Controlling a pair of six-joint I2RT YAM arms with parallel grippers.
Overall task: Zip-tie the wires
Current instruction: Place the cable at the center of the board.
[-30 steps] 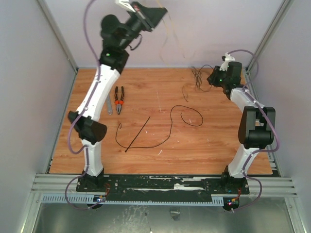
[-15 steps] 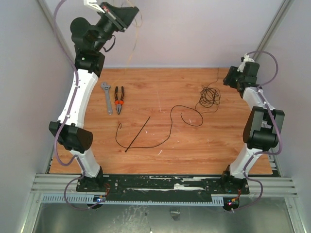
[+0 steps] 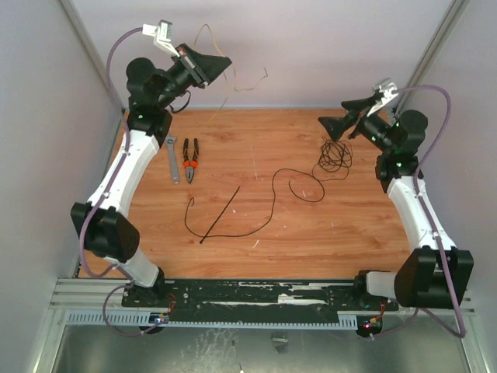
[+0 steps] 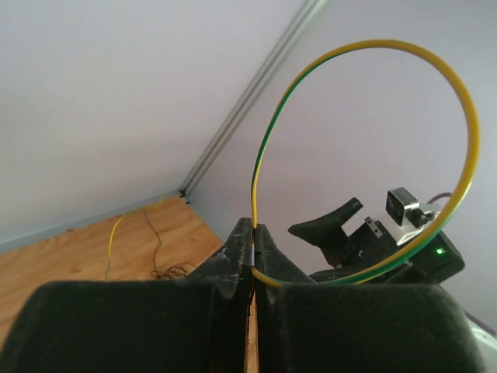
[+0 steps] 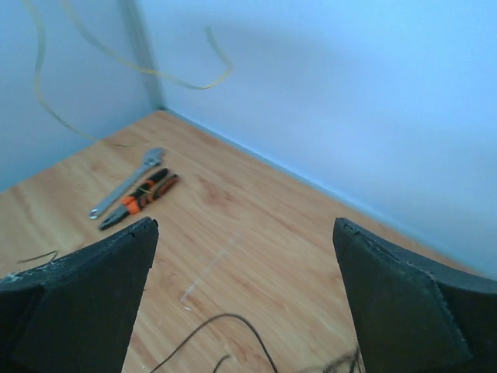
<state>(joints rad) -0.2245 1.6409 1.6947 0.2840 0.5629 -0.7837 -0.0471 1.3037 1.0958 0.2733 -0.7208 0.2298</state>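
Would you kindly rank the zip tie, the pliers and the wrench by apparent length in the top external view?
1. zip tie, clearly the longest.
2. pliers and wrench: they look about equal, too close to rank.

The wires (image 3: pixel 335 155) are noted as a black tangle lying far right; a yellow-green strand (image 4: pixel 464 140) is held aloft. The zip tie (image 3: pixel 220 214) is laid flat, diagonal, left of centre.

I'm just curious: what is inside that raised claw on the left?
The left gripper, shut, pinches a thin yellow-green wire that loops upward. The stretch between its fingers is hidden.
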